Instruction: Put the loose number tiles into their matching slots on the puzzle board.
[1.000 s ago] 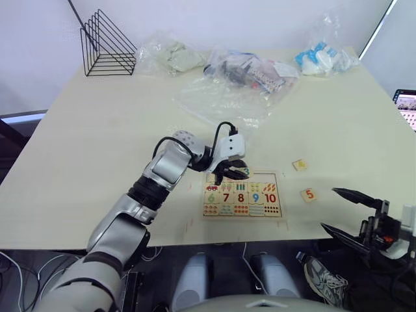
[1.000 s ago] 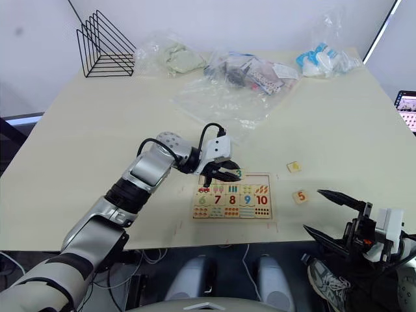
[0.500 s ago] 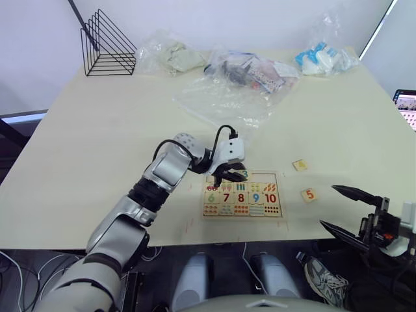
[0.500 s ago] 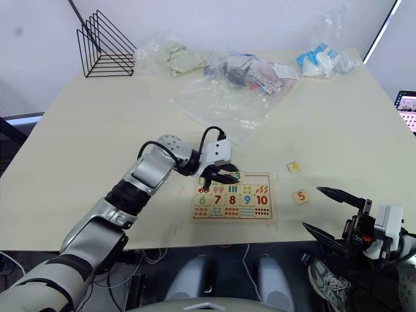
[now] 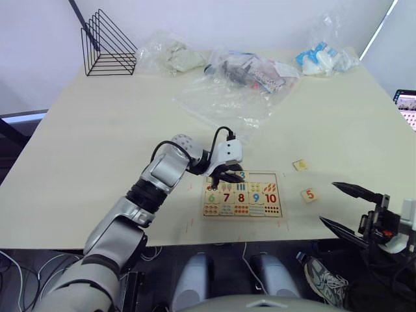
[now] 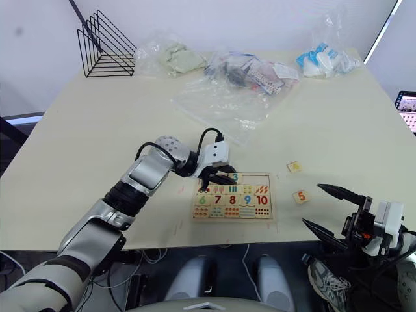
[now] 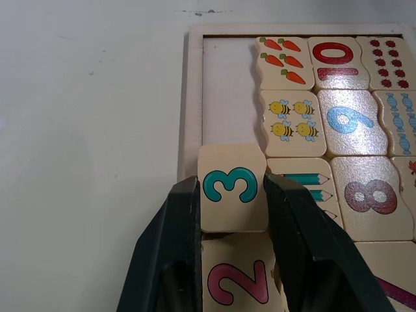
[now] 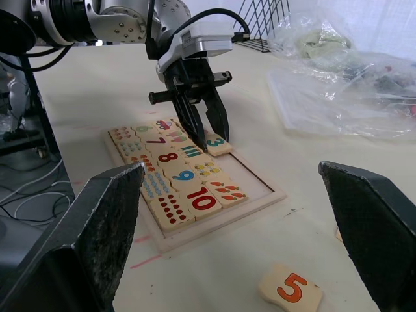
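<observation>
The puzzle board (image 5: pixel 282 195) lies near the table's front edge, its lower rows filled with number and picture tiles. My left gripper (image 5: pixel 227 176) is over the board's far row, shut on the tile with a teal 3 (image 7: pixel 231 187). That tile sits tilted next to the pink 2 tile (image 7: pixel 237 283). Beyond it the recessed slots (image 7: pixel 224 91) lie bare. The orange 5 tile (image 5: pixel 309 194) and another loose tile (image 5: pixel 299 165) lie on the table to the right of the board. My right gripper (image 5: pixel 329 203) hangs open by the front edge, to the right of the 5 tile.
A black wire rack (image 5: pixel 107 45) stands at the far left corner. Clear plastic bags (image 5: pixel 227 97) lie across the table's far half, and one with blue and white items (image 5: pixel 325 58) is at the far right. A screen (image 5: pixel 406 104) shows past the right edge.
My left gripper has eased slightly back along the board's far row with the 3 tile still between its fingers. The right gripper has drifted a little upward.
</observation>
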`<action>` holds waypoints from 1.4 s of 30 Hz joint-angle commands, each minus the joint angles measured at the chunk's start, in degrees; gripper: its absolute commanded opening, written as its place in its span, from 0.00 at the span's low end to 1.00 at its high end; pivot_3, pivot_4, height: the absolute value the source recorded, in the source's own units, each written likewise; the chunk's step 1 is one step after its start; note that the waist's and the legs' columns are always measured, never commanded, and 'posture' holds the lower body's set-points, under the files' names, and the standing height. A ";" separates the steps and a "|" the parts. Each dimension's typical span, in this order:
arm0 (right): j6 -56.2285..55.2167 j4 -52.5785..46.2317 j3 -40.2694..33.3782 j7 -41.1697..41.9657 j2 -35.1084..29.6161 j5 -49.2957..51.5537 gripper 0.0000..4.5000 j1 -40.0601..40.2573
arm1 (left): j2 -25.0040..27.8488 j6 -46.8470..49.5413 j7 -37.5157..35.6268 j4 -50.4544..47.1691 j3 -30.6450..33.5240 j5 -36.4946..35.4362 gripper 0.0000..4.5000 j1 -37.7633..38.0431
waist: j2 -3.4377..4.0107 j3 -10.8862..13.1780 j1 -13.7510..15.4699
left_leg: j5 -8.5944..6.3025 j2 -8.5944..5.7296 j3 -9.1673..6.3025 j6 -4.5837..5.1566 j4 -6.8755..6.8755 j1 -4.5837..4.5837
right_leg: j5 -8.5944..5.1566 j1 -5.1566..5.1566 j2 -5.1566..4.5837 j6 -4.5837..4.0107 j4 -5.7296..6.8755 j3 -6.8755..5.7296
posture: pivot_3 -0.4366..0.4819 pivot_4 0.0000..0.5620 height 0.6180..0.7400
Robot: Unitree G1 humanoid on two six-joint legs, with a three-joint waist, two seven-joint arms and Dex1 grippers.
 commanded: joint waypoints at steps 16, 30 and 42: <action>0.25 -1.10 -0.41 0.00 -0.76 0.19 1.00 -0.55 | 1.74 -0.91 -0.82 -2.42 0.96 -0.50 0.21 0.89 | 0.00 0.00 -0.01 | 0.00 0.00 0.01 0.00 0.00 0.00 | 0.00 0.00 0.00 0.00 0.00 0.01 | 0.48 0.27 1.00; 0.44 -1.55 -0.31 -0.45 -0.49 -0.18 1.00 -0.47 | 1.39 -0.58 -1.10 -3.11 0.81 -0.87 0.21 0.90 | 0.00 0.00 0.01 | 0.00 0.00 0.00 0.00 0.00 0.00 | 0.00 0.00 0.00 0.00 0.00 0.01 | 0.48 0.27 1.00; 0.12 -1.33 -0.10 -0.57 -0.09 -0.63 1.00 -0.47 | 1.12 -0.62 -1.07 -3.21 1.14 -1.17 0.21 0.46 | 0.00 0.00 0.01 | 0.00 0.00 -0.01 0.00 0.00 0.00 | 0.00 0.00 0.00 0.00 0.00 0.00 | 0.48 0.27 1.00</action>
